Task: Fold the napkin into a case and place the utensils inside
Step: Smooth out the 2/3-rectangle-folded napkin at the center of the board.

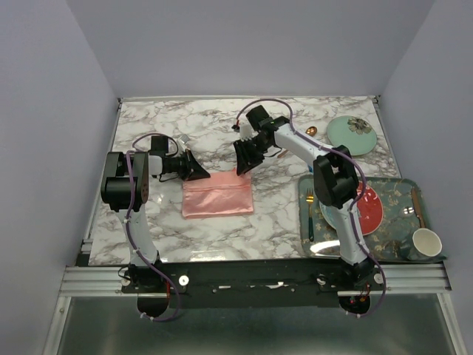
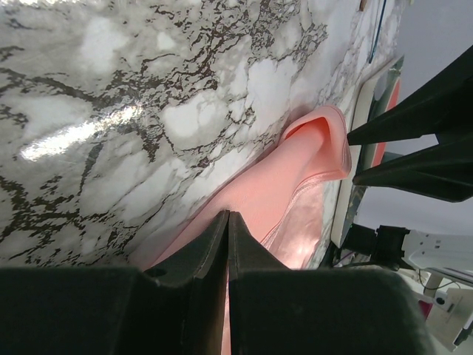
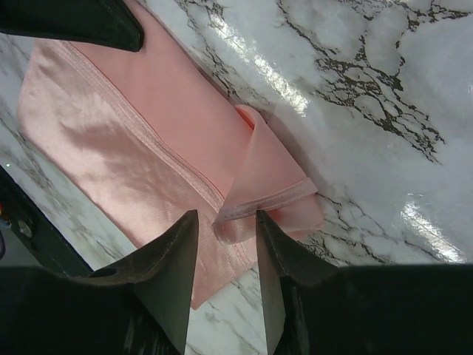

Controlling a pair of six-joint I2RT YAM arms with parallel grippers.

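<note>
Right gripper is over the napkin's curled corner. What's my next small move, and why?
Probably close the right gripper on the curled corner of the napkin. Its jaws stand open astride that raised flap, while the left gripper sits shut at the other far corner, so a pinch should let you flatten the fold.

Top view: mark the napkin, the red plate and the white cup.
napkin (image 1: 218,198), top view, middle of the folded cloth.
red plate (image 1: 373,211), top view, bare surface beside the arm.
white cup (image 1: 427,241), top view, its open mouth.
</note>
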